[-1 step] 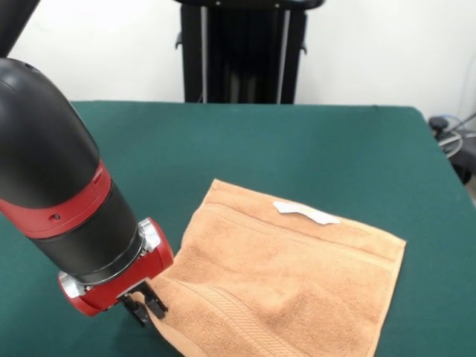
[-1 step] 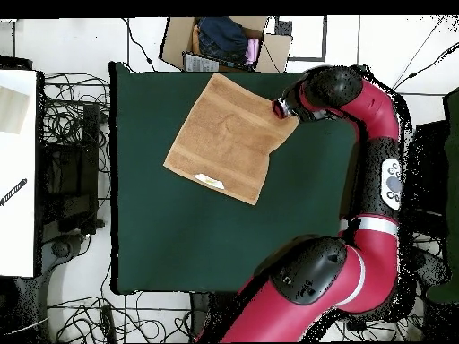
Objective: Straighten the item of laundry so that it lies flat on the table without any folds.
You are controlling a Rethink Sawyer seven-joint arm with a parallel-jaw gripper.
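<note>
Towel point(image 1: 290, 286): I see it spread nearly flat on the green surface point(image 1: 312, 149), white tag point(image 1: 305, 213) up.
Jaws point(image 1: 146, 310): narrow, pinching the towel's corner.

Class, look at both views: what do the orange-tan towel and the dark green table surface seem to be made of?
The orange-tan square towel looks like soft terry cloth: nubby matte pile with ribbed bands. The dark green table surface looks like felt-type fabric: flat, matte, no shine, though the weave isn't visible.
</note>
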